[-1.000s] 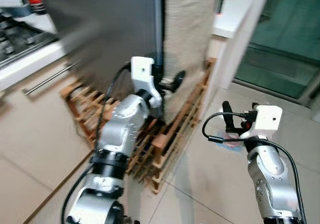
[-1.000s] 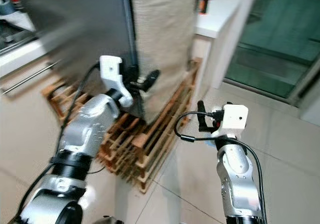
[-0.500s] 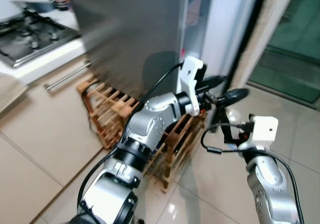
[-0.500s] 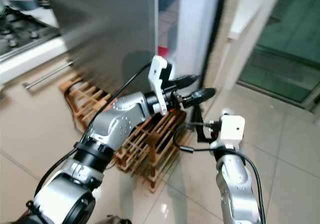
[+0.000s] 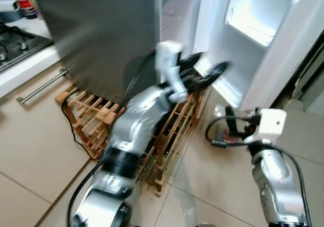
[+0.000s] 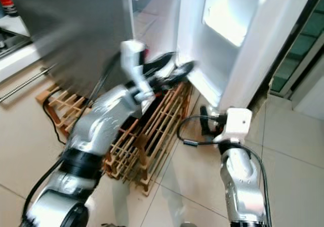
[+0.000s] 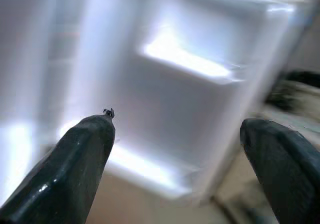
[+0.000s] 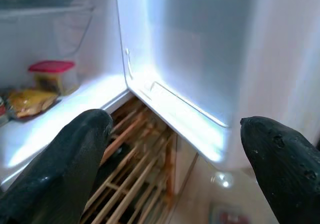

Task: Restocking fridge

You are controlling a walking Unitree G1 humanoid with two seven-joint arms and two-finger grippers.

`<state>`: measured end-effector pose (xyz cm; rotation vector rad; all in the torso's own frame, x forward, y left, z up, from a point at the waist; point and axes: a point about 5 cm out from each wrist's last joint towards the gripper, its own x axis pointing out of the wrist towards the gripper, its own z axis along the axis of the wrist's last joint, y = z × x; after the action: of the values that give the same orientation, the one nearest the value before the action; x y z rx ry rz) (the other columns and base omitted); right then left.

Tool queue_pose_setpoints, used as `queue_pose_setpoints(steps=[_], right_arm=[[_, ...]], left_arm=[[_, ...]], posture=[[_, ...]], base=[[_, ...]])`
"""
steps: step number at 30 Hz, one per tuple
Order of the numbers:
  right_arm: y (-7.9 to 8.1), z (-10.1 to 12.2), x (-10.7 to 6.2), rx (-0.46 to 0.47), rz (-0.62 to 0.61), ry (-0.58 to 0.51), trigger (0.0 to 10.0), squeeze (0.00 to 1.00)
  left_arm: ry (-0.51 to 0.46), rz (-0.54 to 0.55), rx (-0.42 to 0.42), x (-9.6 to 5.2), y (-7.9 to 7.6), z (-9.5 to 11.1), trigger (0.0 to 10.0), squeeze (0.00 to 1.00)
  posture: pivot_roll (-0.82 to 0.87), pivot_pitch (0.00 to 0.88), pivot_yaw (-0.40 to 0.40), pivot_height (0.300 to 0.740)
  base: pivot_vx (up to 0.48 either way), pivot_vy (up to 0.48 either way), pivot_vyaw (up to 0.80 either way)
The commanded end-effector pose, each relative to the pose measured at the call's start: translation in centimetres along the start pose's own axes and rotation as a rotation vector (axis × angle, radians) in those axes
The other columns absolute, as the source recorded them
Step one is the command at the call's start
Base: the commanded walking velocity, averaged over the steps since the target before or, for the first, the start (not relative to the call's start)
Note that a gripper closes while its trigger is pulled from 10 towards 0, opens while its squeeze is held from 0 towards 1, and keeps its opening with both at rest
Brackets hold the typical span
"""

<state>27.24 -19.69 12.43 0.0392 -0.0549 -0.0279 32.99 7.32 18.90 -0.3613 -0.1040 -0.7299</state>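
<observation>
Both sets of fingers spread and empty at the open fridge.
Left gripper (image 5: 205,71) reaches beside the white fridge door (image 5: 263,30), above a wooden rack (image 5: 172,131); right gripper (image 5: 229,128) hovers low over the floor tiles (image 5: 223,186).

Wooden rack (image 5: 167,136) on tiled floor (image 5: 30,151); stove (image 5: 15,37), possibly bottle (image 5: 23,4), on counter.

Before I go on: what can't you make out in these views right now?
- Left gripper: motion-blurred in the eye views.
- Fridge shelves: cut off by the door and the frame's top edge.
- Yellow packet on the shelf: too blurred to identify in the right wrist view.
- Small item on the floor: hidden by the right gripper.
</observation>
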Motion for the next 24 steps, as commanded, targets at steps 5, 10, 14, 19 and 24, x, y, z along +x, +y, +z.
queue_pose_setpoints(steps=[5,10,14,19,24], right_arm=[[0.2,0.3,0.9,0.023,0.025,0.001,10.0,0.0],[1.7,0.4,2.1,0.033,0.107,0.006,10.0,0.0],[3.4,0.4,3.3,0.083,0.17,0.002,10.0,0.0],[6.0,0.3,5.0,0.16,0.22,0.018,10.0,0.0],[6.7,0.1,5.2,0.18,0.254,0.039,10.0,0.0]], left_arm=[[-0.077,0.154,-0.009,-6.6,2.9,2.2,10.0,0.0],[-0.013,0.057,-0.02,-10.8,1.0,2.6,10.0,0.0],[-0.011,0.259,0.036,-11.0,3.0,2.2,10.0,0.0],[0.011,0.561,0.105,-9.6,4.9,1.1,10.0,0.0],[0.05,0.607,0.245,-9.6,4.6,0.9,10.0,0.0]], posture=[[-0.09,0.014,0.007,0.74],[-0.04,0.011,-0.007,0.74],[-0.02,0.004,-0.005,0.74],[-0.02,0.0,-0.008,0.74],[-0.02,0.0,-0.016,0.74]], base=[[0.0,0.0,0.0],[0.0,0.0,0.65],[0.0,0.0,0.67],[0.0,0.0,0.59],[0.0,0.0,0.54]])
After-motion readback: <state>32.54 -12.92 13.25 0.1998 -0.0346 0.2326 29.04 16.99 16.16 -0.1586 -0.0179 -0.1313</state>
